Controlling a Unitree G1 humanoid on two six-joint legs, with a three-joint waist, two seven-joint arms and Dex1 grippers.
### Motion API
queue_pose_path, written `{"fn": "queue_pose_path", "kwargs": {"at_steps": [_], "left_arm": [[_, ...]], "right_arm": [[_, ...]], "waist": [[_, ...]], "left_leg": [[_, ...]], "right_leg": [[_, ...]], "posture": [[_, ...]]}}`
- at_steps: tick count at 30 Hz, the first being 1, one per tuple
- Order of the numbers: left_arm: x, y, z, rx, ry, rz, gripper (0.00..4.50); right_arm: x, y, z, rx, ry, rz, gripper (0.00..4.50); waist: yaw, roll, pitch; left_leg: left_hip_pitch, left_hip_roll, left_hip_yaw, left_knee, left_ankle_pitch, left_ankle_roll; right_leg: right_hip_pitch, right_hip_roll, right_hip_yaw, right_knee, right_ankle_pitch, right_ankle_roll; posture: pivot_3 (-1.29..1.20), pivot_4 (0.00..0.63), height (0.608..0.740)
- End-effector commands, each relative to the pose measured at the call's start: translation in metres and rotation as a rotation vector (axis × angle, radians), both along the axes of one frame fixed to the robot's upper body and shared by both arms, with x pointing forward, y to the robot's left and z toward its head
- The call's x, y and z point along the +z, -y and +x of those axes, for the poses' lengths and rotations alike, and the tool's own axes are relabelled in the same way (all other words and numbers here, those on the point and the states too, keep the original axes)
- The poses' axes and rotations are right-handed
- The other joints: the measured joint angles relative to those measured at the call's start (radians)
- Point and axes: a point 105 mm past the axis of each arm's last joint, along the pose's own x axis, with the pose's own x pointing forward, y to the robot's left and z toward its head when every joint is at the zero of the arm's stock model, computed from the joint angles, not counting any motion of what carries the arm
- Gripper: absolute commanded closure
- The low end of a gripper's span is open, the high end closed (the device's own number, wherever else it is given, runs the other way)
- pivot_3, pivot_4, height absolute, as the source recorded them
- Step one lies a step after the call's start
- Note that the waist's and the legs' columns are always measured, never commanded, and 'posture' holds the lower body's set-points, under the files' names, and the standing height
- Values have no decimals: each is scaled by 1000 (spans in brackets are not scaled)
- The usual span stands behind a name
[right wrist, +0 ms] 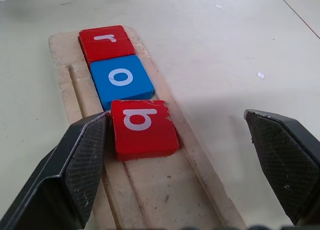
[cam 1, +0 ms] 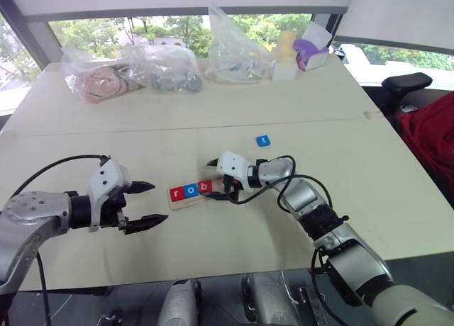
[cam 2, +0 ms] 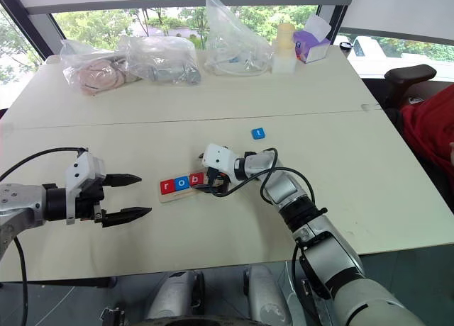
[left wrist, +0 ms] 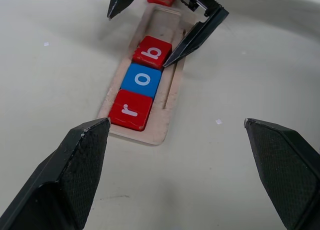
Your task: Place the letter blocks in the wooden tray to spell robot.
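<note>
Pale-wood tray (right wrist: 165, 190), glossy square letter blocks (right wrist: 122, 77)

Both eye views look down over the table (cam 1: 298, 106); both wrist views closely share the wooden tray (left wrist: 170, 97).

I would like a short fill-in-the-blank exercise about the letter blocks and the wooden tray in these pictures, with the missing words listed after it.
1. The wooden tray holds ____ letter blocks.
2. The middle block in the tray, the o, is coloured ____.
3. The blue t block lies on the table, ____ the tray.
4. The fingers of the right gripper stand ____, holding no block.

Missing words: three; blue; outside; open
</note>
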Motion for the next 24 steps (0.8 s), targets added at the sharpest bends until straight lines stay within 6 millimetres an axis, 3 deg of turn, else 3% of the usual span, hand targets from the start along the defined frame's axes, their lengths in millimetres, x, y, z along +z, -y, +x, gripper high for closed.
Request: {"fn": "queue_pose_path", "kwargs": {"at_steps": [1, 11, 16, 24], "left_arm": [[5, 4, -1, -19, 26, 2, 0], [3, 4, -1, -18, 22, 2, 0], [2, 6, 0, -21, 23, -4, 0], [2, 8, 3, -23, 31, -7, 0]], "right_arm": [[10, 3, 4, 27, 74, -23, 41], [38, 23, 5, 42, 179, 17, 41], [37, 33, 19, -46, 219, -23, 41], [31, 22, 23, -44, 209, -23, 41]], "waist": [[0, 0, 0], [1, 0, 0], [0, 0, 0], [0, 0, 0]], "left_leg": [[0, 0, 0, 0, 0, 0], [0, 0, 0, 0, 0, 0], [0, 0, 0, 0, 0, 0], [0, 0, 0, 0, 0, 0]], "right_leg": [[0, 0, 0, 0, 0, 0], [0, 0, 0, 0, 0, 0], [0, 0, 0, 0, 0, 0], [0, 0, 0, 0, 0, 0]], "posture": [[0, 150, 735], [0, 150, 735], [0, 150, 735], [0, 150, 735]]}}
